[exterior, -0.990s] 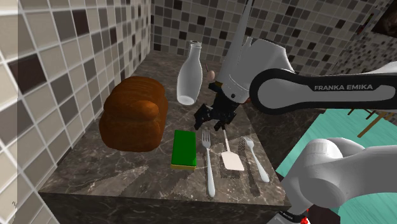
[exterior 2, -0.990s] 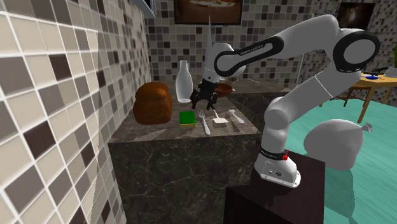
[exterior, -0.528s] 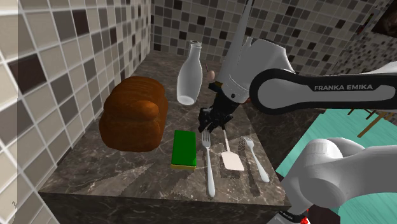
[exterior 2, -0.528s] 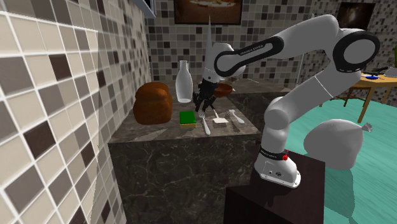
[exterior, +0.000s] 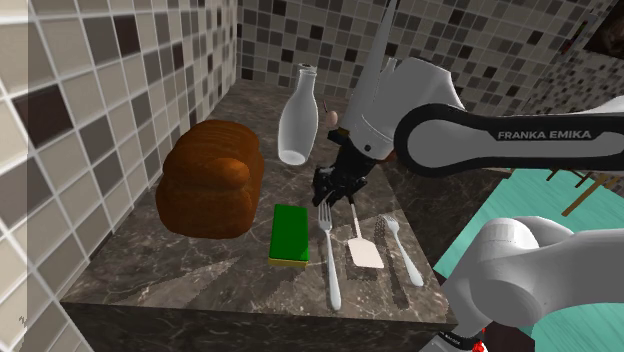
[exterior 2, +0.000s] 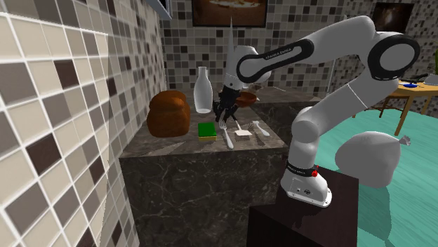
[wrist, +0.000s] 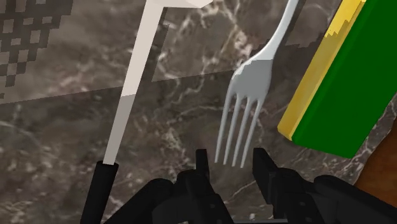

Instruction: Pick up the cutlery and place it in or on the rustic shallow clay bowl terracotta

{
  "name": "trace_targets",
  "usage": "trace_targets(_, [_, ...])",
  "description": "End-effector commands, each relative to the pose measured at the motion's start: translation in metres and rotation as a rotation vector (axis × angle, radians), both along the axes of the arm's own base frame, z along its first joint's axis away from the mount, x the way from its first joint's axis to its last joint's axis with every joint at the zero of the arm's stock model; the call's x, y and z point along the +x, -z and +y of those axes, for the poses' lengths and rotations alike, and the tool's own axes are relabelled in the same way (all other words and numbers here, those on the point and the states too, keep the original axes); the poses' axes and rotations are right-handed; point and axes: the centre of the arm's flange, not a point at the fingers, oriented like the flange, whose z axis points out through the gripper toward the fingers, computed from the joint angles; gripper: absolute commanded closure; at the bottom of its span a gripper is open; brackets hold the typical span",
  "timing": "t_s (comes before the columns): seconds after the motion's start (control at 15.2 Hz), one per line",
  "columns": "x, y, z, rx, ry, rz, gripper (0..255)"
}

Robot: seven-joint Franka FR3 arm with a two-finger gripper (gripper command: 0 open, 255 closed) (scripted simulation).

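Note:
A silver fork (exterior: 329, 258) (wrist: 253, 75) lies flat on the dark marble counter (exterior: 200, 270), between a green sponge and a white spatula. My black gripper (exterior: 326, 193) (exterior 2: 222, 117) (wrist: 232, 167) is low over the fork's pronged end. Its fingers have closed in on the tips of the tines, one on each side. The fork still rests on the counter. The reddish-brown clay bowl (exterior 2: 246, 99) stands farther back on the counter, partly behind the arm.
The green and yellow sponge (exterior: 289, 234) (wrist: 334, 89) lies close beside the fork. A white spatula (exterior: 361, 244) (wrist: 135, 73) and another silver utensil (exterior: 401, 247) lie on its other side. A brown loaf (exterior: 208, 182) and a pale bottle (exterior: 298, 115) stand near the tiled wall.
The fingers went from wide apart to closed in on the fork's tines. The hand has hardly shifted, and the fork has not moved.

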Motion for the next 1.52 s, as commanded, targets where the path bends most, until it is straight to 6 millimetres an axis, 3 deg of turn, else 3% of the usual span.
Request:
trace_targets(0.0, [0.001,-0.010,-0.001,0.000,0.000,0.000,255])
trace_targets(1.45, [0.001,-0.126,-0.001,0.000,0.000,0.000,255])
